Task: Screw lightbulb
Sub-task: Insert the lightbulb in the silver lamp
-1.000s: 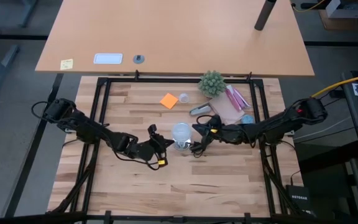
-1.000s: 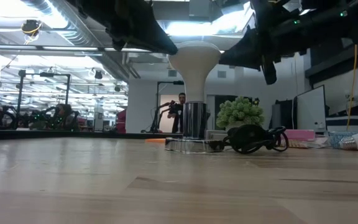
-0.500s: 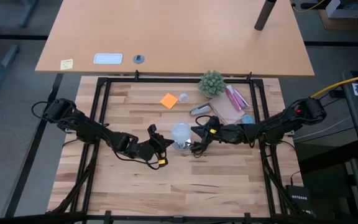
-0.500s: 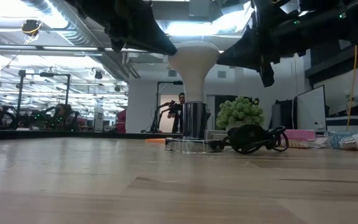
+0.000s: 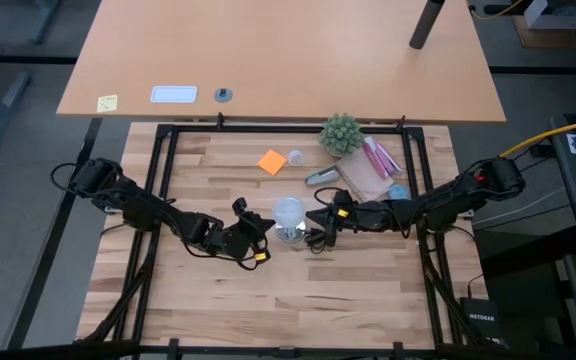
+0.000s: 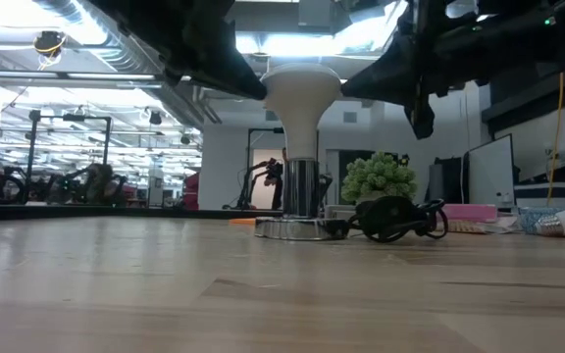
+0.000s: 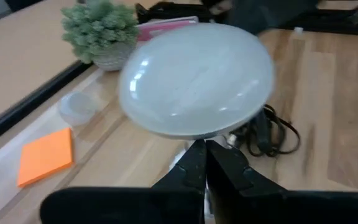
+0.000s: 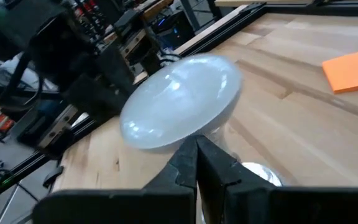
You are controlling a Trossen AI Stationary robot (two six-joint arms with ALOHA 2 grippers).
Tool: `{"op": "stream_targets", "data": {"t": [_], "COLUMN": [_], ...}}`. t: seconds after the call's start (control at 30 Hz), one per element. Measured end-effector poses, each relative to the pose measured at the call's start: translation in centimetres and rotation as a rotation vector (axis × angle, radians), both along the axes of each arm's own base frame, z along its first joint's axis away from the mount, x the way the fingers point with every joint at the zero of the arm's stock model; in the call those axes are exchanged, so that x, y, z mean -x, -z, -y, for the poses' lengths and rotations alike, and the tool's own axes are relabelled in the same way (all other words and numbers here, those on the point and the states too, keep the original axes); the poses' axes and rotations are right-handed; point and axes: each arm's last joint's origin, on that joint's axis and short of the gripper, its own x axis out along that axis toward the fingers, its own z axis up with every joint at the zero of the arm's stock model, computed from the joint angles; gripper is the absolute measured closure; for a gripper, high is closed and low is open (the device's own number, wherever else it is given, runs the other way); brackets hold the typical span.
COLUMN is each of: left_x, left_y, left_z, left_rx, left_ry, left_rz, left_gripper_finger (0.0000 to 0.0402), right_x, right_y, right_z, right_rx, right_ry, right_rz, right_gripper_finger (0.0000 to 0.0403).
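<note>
The white frosted lightbulb (image 5: 289, 211) stands upright, its neck in a silver socket (image 6: 300, 188) on a shiny round base (image 6: 287, 228) with a black cord (image 6: 395, 218). My left gripper (image 5: 265, 222) is shut at the left side of the bulb's head. My right gripper (image 5: 315, 216) is shut at its right side. Both wrist views look down and across at the head's side (image 7: 194, 78) (image 8: 179, 102) past shut fingers. My left gripper sets its shut fingertips (image 7: 199, 149) against the lower rim of the bulb's head (image 7: 197, 132), coming nearly level from the table's left. The bulb stays upright in the socket. My right gripper sets its shut fingertips (image 8: 192, 148) against the opposite rim of the head (image 8: 182, 134), coming nearly level from the table's right, so the head sits between the two grippers.
At the back right of the wooden board stand a small potted plant (image 5: 341, 133), pink packets (image 5: 378, 158) and a grey oblong object (image 5: 321, 177). An orange note (image 5: 271, 161) and a small clear cup (image 5: 295, 157) lie behind the bulb. Black frame rails (image 5: 163, 170) border the board.
My right wrist has turned a little while both grippers' shut tips stay at the bulb's head. The bulb with its base has shifted slightly toward the table's left. Neither gripper has opened.
</note>
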Motion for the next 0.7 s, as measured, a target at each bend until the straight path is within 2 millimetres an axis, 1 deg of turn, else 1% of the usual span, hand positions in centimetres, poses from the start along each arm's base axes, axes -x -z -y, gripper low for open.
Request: {"op": "stream_targets", "data": {"t": [0.13, 0.33, 0.53, 0.7], "left_x": [-0.1, -0.3, -0.3, 0.2], "left_y": [0.0, 0.0, 0.0, 0.6], "left_z": [-0.2, -1.1, -1.3, -1.0], "left_rx": [-0.006, -0.004, -0.014, -0.01], "left_ry": [-0.018, -0.047, -0.049, -0.055], "left_rz": [0.005, 0.008, -0.003, -0.057], "left_gripper_finger": [0.04, 0.04, 0.04, 0.04], "right_x": [0.2, 0.4, 0.4, 0.4], "right_y": [0.0, -0.1, 0.0, 0.0], "right_z": [-0.7, -1.6, -1.6, -1.6], "right_rx": [0.002, -0.011, -0.033, -0.033], "right_ry": [-0.019, -0.005, -0.003, -0.003], "right_rz": [0.001, 0.012, 0.014, 0.012], "right_gripper_finger": [0.0397, 0.0397, 0.0397, 0.0397]}}
